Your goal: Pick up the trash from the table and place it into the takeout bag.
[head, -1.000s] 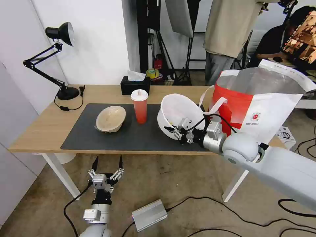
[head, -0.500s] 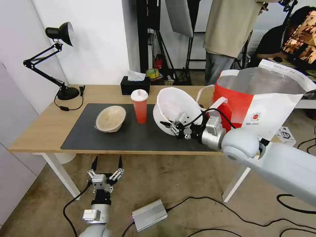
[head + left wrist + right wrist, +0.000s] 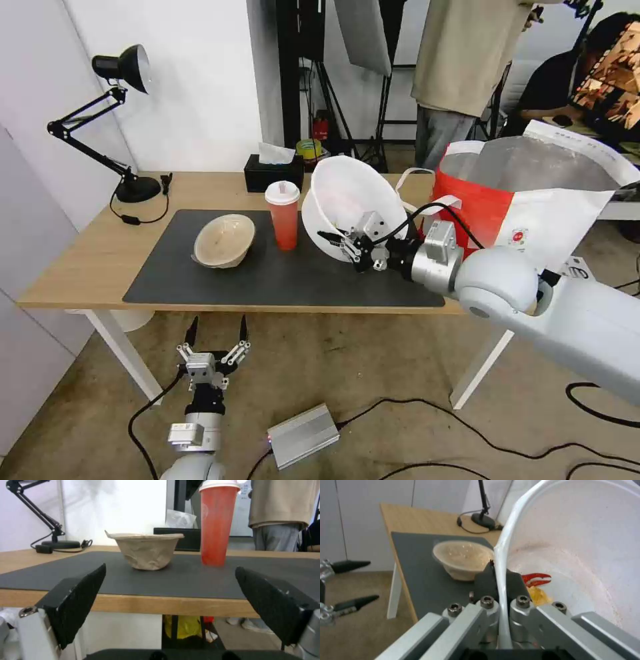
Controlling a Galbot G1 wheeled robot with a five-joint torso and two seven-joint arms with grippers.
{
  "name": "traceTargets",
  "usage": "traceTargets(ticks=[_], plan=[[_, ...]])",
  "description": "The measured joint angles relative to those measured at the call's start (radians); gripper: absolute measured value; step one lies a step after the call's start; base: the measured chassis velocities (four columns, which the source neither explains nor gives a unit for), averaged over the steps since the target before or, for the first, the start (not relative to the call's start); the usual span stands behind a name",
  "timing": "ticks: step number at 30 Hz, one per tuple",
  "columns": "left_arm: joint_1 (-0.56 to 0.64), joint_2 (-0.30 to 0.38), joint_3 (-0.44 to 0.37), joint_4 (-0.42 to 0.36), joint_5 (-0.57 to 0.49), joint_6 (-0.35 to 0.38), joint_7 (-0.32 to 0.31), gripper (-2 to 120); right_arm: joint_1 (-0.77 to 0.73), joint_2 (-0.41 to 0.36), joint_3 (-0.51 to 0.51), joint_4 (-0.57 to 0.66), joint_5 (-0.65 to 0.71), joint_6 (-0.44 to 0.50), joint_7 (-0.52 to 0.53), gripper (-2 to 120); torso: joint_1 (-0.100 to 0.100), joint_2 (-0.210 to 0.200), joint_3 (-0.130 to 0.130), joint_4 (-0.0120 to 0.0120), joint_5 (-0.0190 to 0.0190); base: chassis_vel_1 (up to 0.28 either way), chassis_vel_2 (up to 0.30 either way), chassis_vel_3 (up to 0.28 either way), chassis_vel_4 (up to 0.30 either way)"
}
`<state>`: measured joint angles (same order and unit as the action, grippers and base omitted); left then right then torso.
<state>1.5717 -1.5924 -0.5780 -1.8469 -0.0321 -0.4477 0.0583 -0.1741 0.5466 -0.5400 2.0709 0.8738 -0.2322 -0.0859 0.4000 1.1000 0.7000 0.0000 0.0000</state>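
the right tool is pinched on the near rim of the white bowl and holds it lifted off the dark grey mat, tipped up so its opening faces the robot; in the right wrist view the two dark fingers sit on either side of the thin white rim, and a red crayfish claw with a yellowish scrap lies low inside the bowl. the bowl hangs between the red cup on its left and the takeout bag on its right – the bag stands open on the right end of the desk, its silver lining showing, one white loop handle just beside the bowl's edge. the red cup stands upright on the mat with its white lid on, and the beige bowl rests further left on the mat, well apart from the lifted bowl. behind them are a black tissue box and a black lamp at the back left corner

the left tool is held level in front of the desk's front edge, over the floor, its fingers spread wide – through it the left wrist view looks across the mat at the beige bowl and the red cup
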Motion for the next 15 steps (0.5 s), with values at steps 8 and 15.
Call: traceTargets(ticks=[8, 15], plan=[[-0.005, 0.0, 0.001, 0.012, 0.003, 0.0, 0.0, 100, 0.055, -0.025, 0.006, 0.032, 0.037, 0.0, 0.009, 0, 0.0, 0.0, 0.0, 0.0, -0.0001, 0.0, 0.0, 0.0, 0.0], [-0.013, 0.0, 0.001, 0.027, 0.005, 0.0, 0.0, 100, 0.086, -0.05, 0.031, 0.049, 0.064, 0.0, 0.016, 0, 0.0, 0.0, 0.0, 0.0, 0.0, 0.0, 0.0, 0.0, 0.0]])
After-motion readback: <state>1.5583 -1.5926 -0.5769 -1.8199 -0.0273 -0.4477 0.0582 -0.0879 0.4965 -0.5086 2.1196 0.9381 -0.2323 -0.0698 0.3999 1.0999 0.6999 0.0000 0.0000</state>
